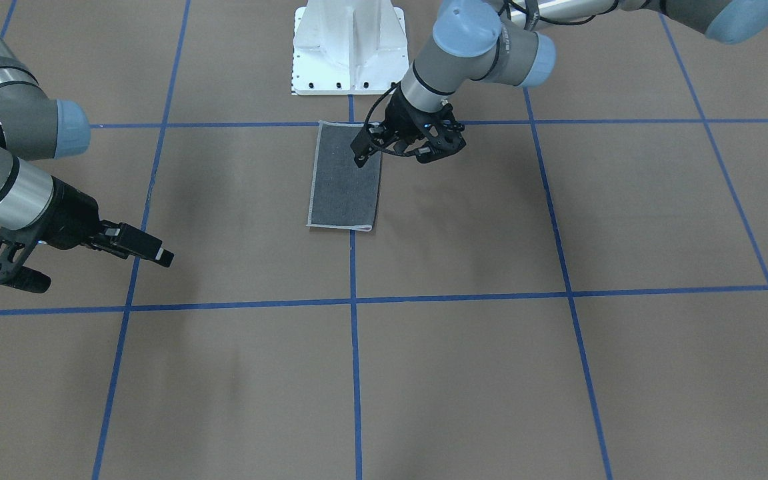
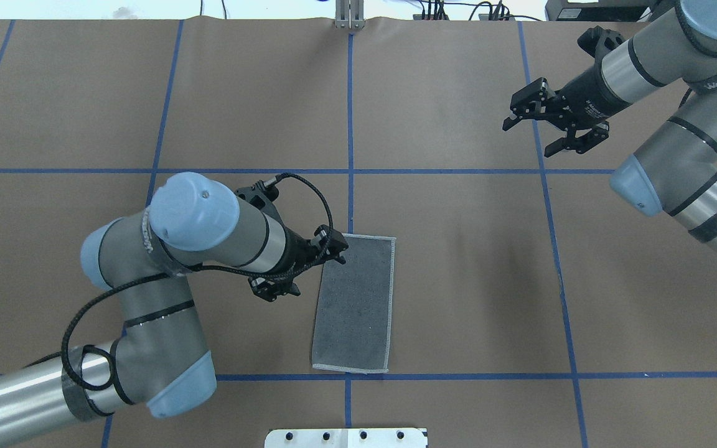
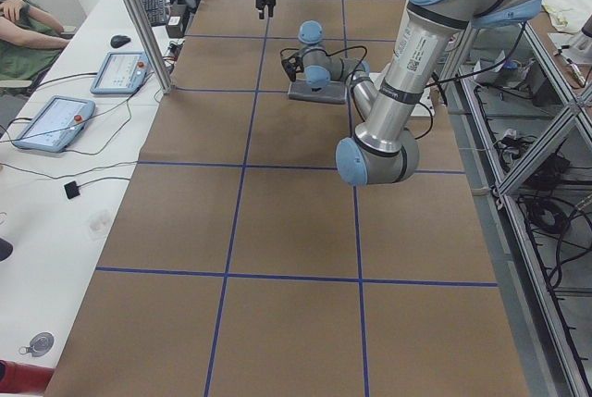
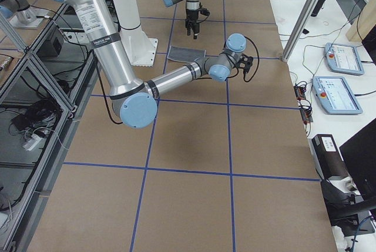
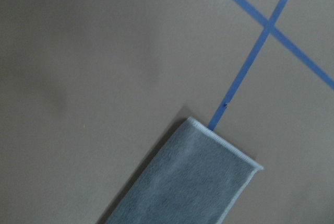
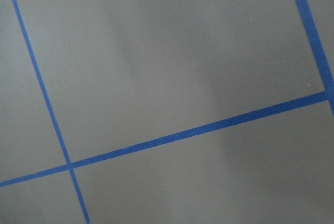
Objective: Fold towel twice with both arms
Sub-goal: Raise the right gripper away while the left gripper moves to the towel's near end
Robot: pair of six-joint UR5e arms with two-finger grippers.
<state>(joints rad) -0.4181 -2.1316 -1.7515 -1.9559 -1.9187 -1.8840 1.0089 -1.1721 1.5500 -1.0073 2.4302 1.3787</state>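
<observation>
Left gripper (image 2: pixel 304 267) hung over the far-left corner of the towel (image 2: pixel 355 308), jaws spread, gripping nothing. Towel lay flat on the table (image 2: pixel 470 280) as a narrow rectangle, dark grey face up, near the robot's base. Right gripper (image 2: pixel 536 132) was well apart from it, jaws spread, empty.

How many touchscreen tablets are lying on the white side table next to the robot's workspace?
2. Both lie on the white side table: the first tablet beside the metal post, the second tablet a little further along from it. Others could be out of view.
</observation>
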